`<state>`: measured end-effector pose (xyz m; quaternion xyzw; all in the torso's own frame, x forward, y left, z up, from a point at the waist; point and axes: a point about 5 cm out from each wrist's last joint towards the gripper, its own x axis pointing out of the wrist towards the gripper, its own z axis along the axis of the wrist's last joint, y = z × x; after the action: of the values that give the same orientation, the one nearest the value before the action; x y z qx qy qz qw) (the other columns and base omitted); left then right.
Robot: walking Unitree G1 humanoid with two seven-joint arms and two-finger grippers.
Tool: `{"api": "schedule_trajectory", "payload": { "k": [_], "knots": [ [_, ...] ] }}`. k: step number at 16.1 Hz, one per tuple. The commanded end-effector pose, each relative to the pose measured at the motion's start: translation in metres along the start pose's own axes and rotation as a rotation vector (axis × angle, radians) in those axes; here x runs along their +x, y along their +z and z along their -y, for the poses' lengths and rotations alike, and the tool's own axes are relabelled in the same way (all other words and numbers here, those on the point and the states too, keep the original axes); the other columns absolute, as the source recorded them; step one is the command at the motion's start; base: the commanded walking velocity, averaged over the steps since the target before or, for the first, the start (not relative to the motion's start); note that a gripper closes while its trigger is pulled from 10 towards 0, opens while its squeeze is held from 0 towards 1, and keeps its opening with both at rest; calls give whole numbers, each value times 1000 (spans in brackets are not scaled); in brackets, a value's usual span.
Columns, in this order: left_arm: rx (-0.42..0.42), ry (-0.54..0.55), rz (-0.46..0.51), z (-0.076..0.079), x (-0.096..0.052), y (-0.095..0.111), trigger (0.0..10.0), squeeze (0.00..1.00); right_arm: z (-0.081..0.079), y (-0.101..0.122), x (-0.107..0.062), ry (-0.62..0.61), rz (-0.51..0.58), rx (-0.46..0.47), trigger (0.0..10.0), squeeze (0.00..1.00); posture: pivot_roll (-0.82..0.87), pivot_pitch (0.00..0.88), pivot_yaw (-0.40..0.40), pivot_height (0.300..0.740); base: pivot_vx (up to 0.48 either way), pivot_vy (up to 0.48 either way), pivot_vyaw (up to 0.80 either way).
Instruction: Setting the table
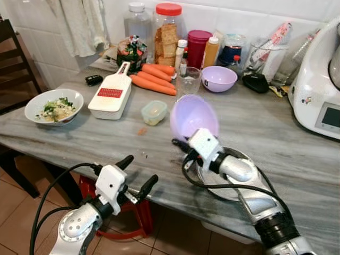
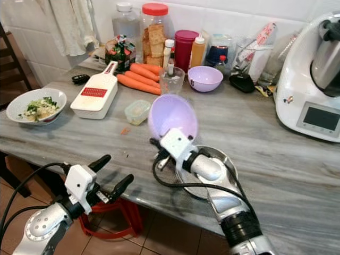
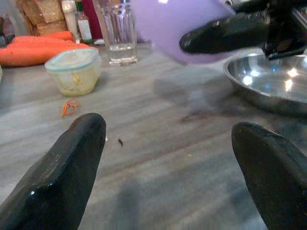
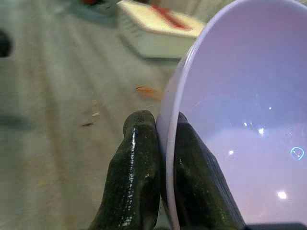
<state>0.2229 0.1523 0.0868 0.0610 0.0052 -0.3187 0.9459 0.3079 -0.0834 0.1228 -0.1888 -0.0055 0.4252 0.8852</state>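
The right claw (image 4: pixel 158 143) pinches the rim of a purple bowl (image 1: pixel 194 116), 1 finger on each side, holding it tilted above the grey worktop (image 1: pixel 265 133). The arm hides part of the steel bowl (image 2: pixel 226 159) beneath. The left claw (image 1: pixel 137 174) hovers open at the worktop's near edge. A second purple bowl (image 1: pixel 219 78) stands behind, beside a glass (image 1: pixel 188 81).

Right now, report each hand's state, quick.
Left hand: open, holding nothing.
Right hand: shut on the purple bowl rim.
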Motion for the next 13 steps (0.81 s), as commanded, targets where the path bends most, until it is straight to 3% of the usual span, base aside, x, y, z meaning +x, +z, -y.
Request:
{"api": "schedule_trajectory", "payload": {
  "k": [1, 8, 10, 11, 12, 13],
  "knots": [
    [6, -13, -2, 0, -4, -1, 10000, 0, -5, 0, 1, 66, -11, 13, 10000, 0, 44, 0, -60, 740, 0, 0, 0],
    [-4, -34, -26, 1, -7, -9, 10000, 0, -12, -5, -4, 158, -69, 35, 10000, 0, 31, 0, -45, 740, 0, 0, 0],
    [-3, -41, -25, 2, -5, -9, 10000, 0, -12, -8, -8, 167, -98, 25, 10000, 686, 26, 0, -40, 740, 0, 0, 0],
    [-3, -47, -23, 3, -3, -7, 10000, 0, -12, -10, -9, 167, -103, 33, 10000, 890, 24, 0, -37, 740, 0, 0, 0],
    [-2, -50, -23, 3, -2, -6, 10000, 0, -12, -10, -9, 160, -102, 33, 10000, 1000, 24, 0, -37, 740, 0, 0, 0],
    [-1, -52, -21, 2, 0, -4, 10000, 0, -11, -9, -9, 153, -98, 34, 10000, 1000, 23, 0, -35, 740, 0, 0, 0]
  ]
}}
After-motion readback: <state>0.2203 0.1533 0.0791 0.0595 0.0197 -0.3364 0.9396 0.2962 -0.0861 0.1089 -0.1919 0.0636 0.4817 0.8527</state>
